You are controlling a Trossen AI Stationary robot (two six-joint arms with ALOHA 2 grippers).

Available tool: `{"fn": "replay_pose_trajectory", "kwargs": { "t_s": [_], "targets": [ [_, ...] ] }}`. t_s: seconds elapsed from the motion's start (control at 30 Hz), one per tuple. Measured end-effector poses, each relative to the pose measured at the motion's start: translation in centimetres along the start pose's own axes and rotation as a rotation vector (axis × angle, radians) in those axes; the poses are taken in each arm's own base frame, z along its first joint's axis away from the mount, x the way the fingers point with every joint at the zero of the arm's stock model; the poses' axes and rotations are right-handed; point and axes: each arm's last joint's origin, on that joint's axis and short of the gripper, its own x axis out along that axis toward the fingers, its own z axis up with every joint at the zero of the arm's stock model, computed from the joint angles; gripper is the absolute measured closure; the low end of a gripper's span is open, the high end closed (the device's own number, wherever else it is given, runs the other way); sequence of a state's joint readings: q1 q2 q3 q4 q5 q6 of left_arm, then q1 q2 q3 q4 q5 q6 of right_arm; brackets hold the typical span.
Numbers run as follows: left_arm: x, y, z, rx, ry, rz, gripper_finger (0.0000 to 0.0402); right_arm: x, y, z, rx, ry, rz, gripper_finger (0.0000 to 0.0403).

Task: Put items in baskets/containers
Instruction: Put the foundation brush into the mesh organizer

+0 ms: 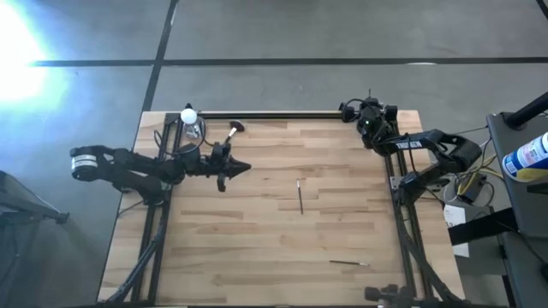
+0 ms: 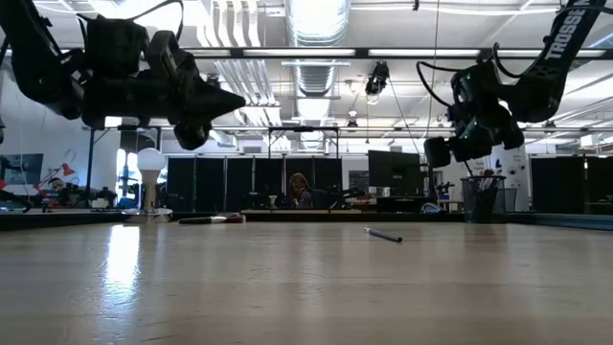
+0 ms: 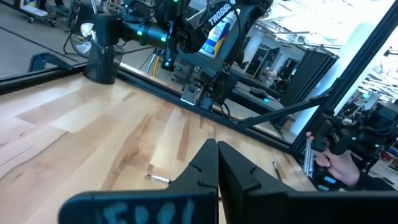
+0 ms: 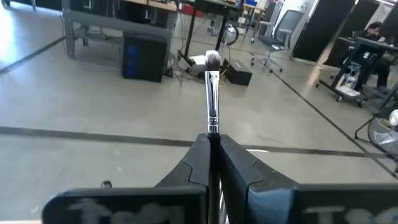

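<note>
Right gripper pinching thin brush, hanging high above black cup at table's far right corner. Should be lowering straight, tip first, then letting go. Left gripper pinched shut, holding nothing, waiting over left side. More brushes lying on table.

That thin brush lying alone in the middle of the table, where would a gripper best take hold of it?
Around the middle of its shaft, coming straight down from above. The thin brush lies flat on the table, with bare wood on both sides, so the jaws could straddle it across its width. The left gripper, shut and empty, is the nearer one; the right gripper holds another brush.
</note>
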State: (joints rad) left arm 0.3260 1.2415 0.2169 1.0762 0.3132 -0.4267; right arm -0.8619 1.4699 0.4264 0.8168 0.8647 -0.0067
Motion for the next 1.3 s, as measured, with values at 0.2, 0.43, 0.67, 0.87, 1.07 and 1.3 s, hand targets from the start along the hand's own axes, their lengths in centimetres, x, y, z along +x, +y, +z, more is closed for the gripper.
{"fn": "replay_pose_trajectory", "kwargs": {
  "t_s": [0.2,0.43,0.67,0.87,1.07,1.3],
  "targets": [
    [-0.3,0.2,-0.4,-0.003,-0.006,0.053,0.0401,0.0,0.0,-0.2,-0.008,0.054,-0.003,0.0369],
    [-0.5,0.3,-0.6,0.001,-0.004,0.068,0.0401,-0.1,-0.1,0.1,0.006,0.114,-0.004,0.0321],
    [-0.5,0.3,-0.6,0.006,-0.005,0.072,0.0401,-1.1,-0.5,0.9,0.005,0.166,0.041,0.0303],
    [-0.5,0.3,-0.7,0.005,0.0,0.074,0.0401,-2.6,-1.4,2.3,-0.049,0.301,0.145,0.0343],
    [-0.5,0.4,-0.8,0.0,0.015,0.081,0.0402,-7.2,-2.2,3.9,-0.191,0.34,0.294,0.0393],
    [0.0,-0.6,-1.5,-0.004,0.075,0.042,0.0402,-15.5,-2.4,3.5,-0.233,0.386,0.642,0.0395]
  ]
}}
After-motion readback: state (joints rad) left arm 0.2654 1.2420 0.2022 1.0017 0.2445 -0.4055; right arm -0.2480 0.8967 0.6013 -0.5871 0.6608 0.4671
